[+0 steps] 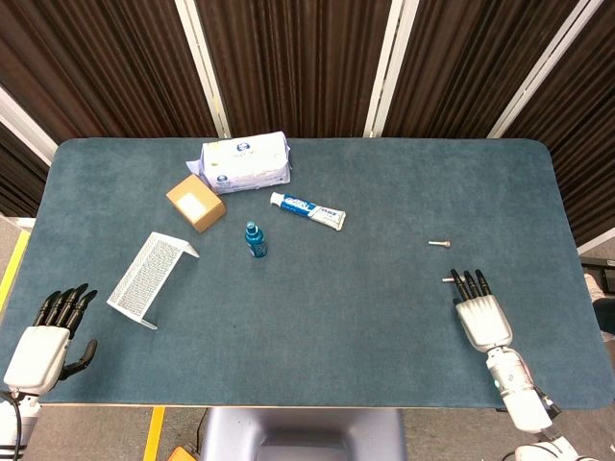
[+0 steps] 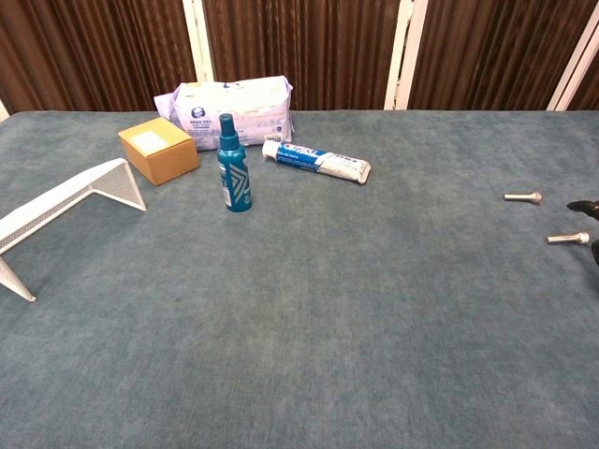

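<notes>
My right hand [image 1: 479, 312] lies flat over the table's right front, fingers stretched out and apart, holding nothing. Its fingertips [image 2: 585, 208] barely show at the right edge of the chest view. A small metal bolt [image 1: 448, 279] [image 2: 568, 238] lies just left of those fingertips. A second bolt [image 1: 439, 243] [image 2: 522, 197] lies a little farther back. My left hand [image 1: 48, 338] hangs at the table's front left corner, fingers extended, thumb out, empty. It does not show in the chest view.
A white mesh rack [image 1: 149, 277] [image 2: 58, 208] stands front left. Behind it sit a tan box [image 1: 195, 202] [image 2: 158, 148], a blue spray bottle [image 1: 255, 239] [image 2: 233, 166], a toothpaste tube [image 1: 307, 210] [image 2: 316, 160] and a white wipes pack [image 1: 246, 162] [image 2: 233, 108]. Dark curtains hang behind.
</notes>
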Motion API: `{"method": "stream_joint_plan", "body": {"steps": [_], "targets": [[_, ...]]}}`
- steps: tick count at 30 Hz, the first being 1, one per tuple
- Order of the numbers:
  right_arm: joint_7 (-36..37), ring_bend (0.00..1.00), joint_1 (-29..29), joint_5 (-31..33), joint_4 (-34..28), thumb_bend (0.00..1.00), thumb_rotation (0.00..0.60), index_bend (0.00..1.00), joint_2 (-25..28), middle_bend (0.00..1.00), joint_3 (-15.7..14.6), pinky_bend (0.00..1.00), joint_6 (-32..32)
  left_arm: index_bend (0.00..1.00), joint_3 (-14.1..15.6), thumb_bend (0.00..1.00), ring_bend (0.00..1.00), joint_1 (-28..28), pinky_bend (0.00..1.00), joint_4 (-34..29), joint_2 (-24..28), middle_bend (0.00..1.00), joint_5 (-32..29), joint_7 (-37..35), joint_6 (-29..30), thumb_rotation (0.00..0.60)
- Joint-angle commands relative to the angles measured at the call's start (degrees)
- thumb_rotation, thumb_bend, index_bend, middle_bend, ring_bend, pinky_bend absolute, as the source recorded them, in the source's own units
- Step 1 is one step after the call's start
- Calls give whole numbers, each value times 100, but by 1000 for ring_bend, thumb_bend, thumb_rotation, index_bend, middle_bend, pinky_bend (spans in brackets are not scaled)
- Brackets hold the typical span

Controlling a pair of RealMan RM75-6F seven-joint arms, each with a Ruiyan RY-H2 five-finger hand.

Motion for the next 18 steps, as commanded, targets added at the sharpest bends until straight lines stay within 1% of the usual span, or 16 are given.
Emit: {"method": "stream_joint_plan", "body": {"steps": [1, 5, 8, 18], "targets": [[415, 0, -25, 96, -157, 464, 600, 688, 109, 10, 69, 33, -32, 0, 3, 455, 0, 4, 35, 0, -1, 0, 2, 6, 4, 600], [1145, 0, -37, 236, -312, 464, 600, 688, 226, 11, 145, 51, -181, 0, 7, 455, 0, 0, 35, -11, -4, 0, -4, 24, -13, 600], [1417, 0, -48, 269, -281, 464, 600, 689, 244, 14, 172, 60, -193, 0, 5, 455, 0, -2, 35, -16, -7, 0, -12, 41, -19, 600], [1805, 0, -124, 201, -169, 464, 600, 693, 264, 31, 157, 74, -21, 0, 7, 455, 0, -14, 35, -14, 0, 0, -18, 25, -46, 600]]}}
